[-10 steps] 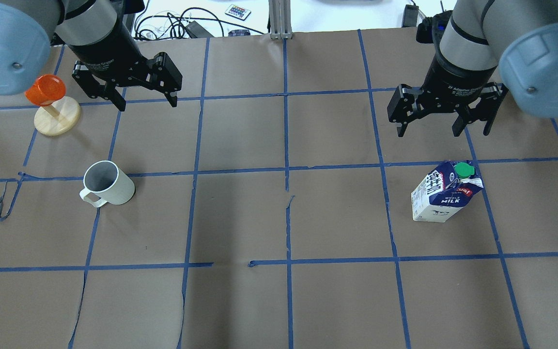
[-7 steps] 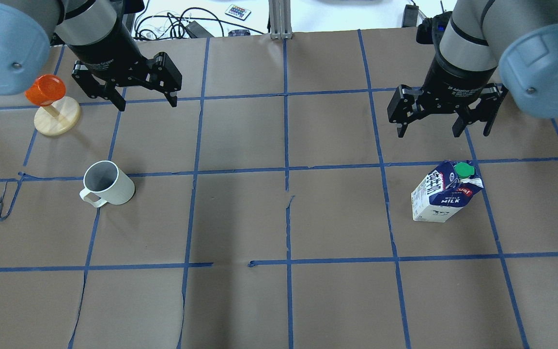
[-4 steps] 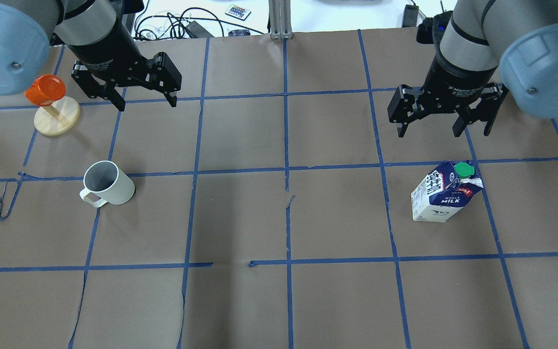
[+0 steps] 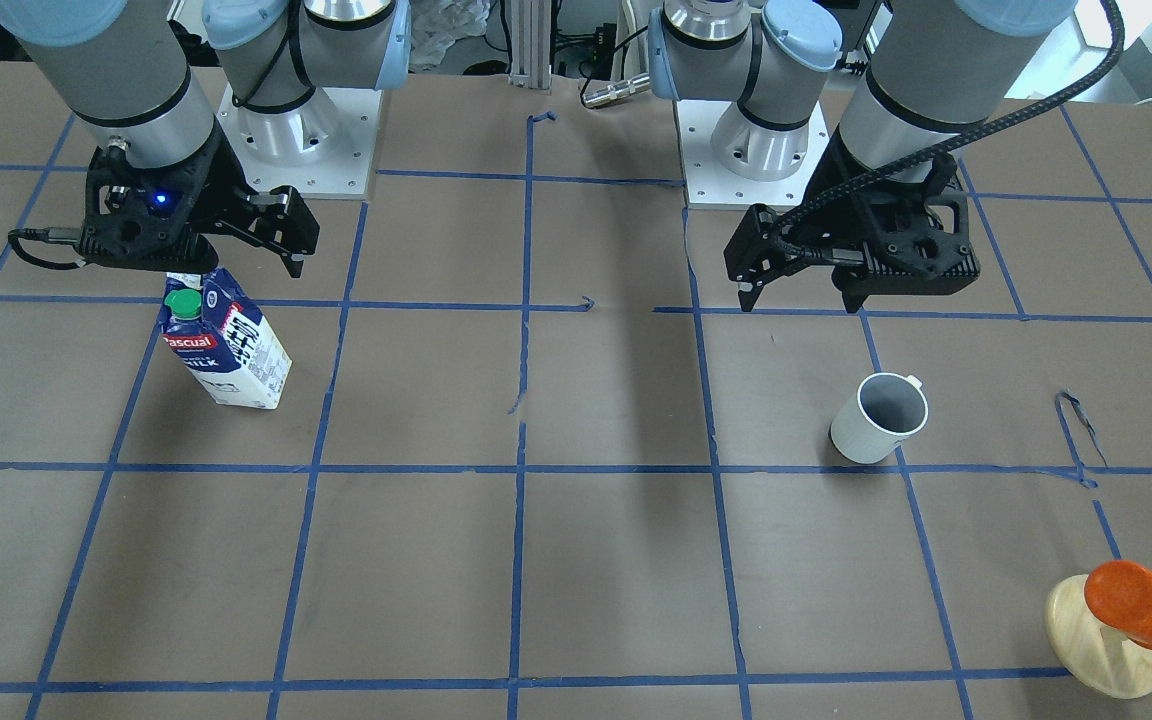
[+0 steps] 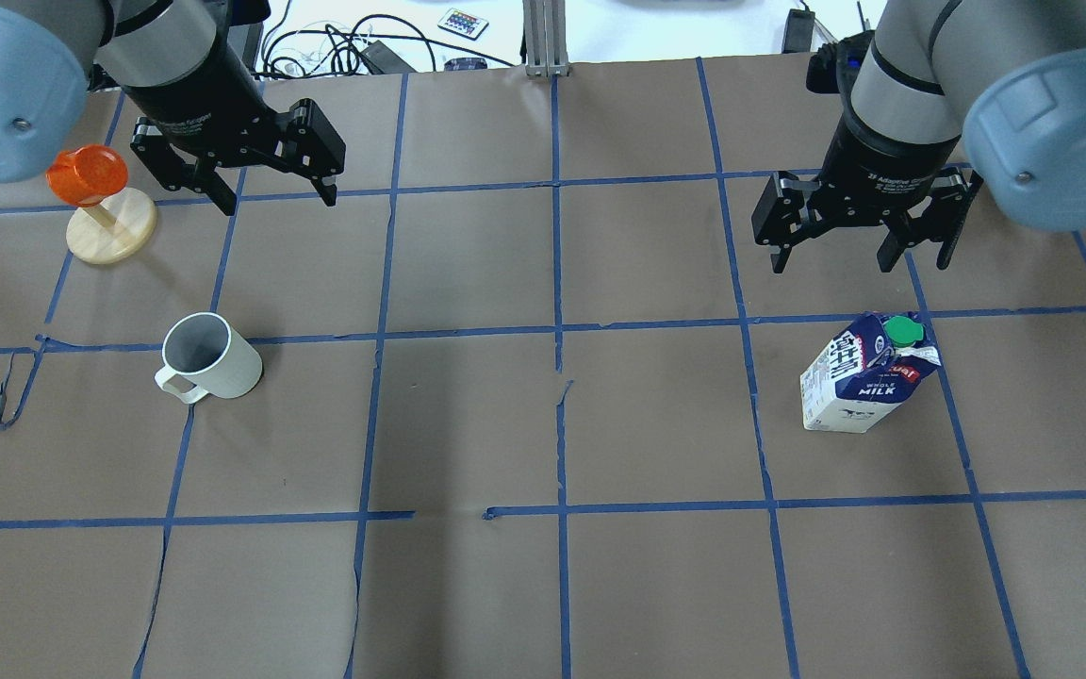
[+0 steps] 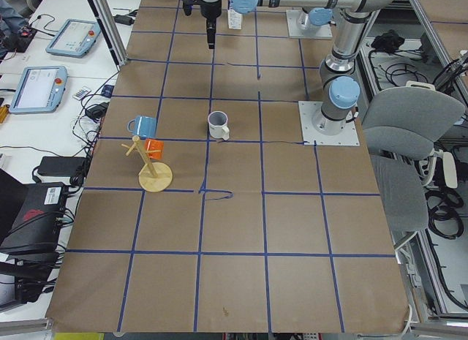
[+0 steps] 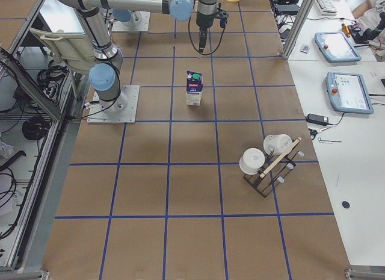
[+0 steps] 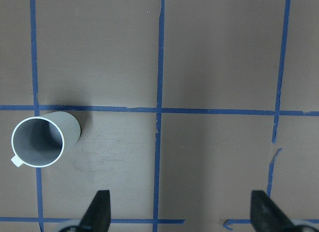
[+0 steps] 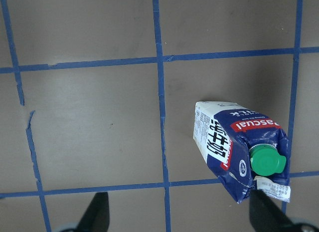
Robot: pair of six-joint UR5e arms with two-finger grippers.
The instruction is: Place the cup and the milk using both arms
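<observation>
The worktop (image 5: 468, 264) carries one white cup (image 5: 222, 363), one milk carton (image 5: 868, 377) and one wooden stand (image 5: 114, 236) with two cups, one orange cup (image 5: 81, 174) and one blue cup (image 6: 141, 126). Two arms reach over it, the left arm (image 5: 171, 47) and the right arm (image 5: 911, 75), each with one pincer: the left pincer (image 5: 276, 205) and the right pincer (image 5: 831, 268). One dark rack (image 7: 255, 182) at its right end holds two white mugs (image 7: 252, 161) (image 7: 277, 143).

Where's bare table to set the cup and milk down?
The whole middle of the table, between the cup and the milk, is bare, as is the row on the robot's side of both. It gets tighter only toward the far left, around the orange cup on its stand.
</observation>
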